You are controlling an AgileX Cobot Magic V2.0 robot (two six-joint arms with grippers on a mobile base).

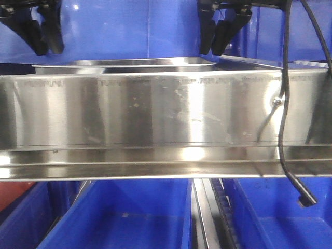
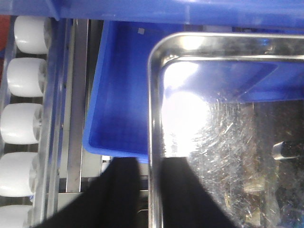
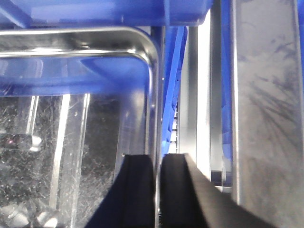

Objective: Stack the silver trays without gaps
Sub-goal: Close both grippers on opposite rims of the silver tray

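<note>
A silver tray (image 1: 124, 63) lies behind the shelf rail; only its rim and a strip of its inside show from the front. My left gripper (image 1: 45, 49) hangs at its left end and my right gripper (image 1: 213, 49) at its right end, tips just above the rim. In the left wrist view, the left gripper (image 2: 150, 164) straddles the tray's (image 2: 223, 142) left rim. The inner finger (image 2: 185, 194) is against it and the outer one stands apart. In the right wrist view, the right gripper (image 3: 158, 159) straddles the tray's (image 3: 71, 142) right rim.
A long brushed-steel shelf rail (image 1: 155, 109) with a screw (image 1: 277, 101) crosses the front, and a black cable (image 1: 282, 129) hangs over it. Blue bins sit below (image 1: 124, 223) and under the tray (image 2: 118, 95). White rollers (image 2: 23, 118) line the left, and a steel upright (image 3: 266, 118) stands on the right.
</note>
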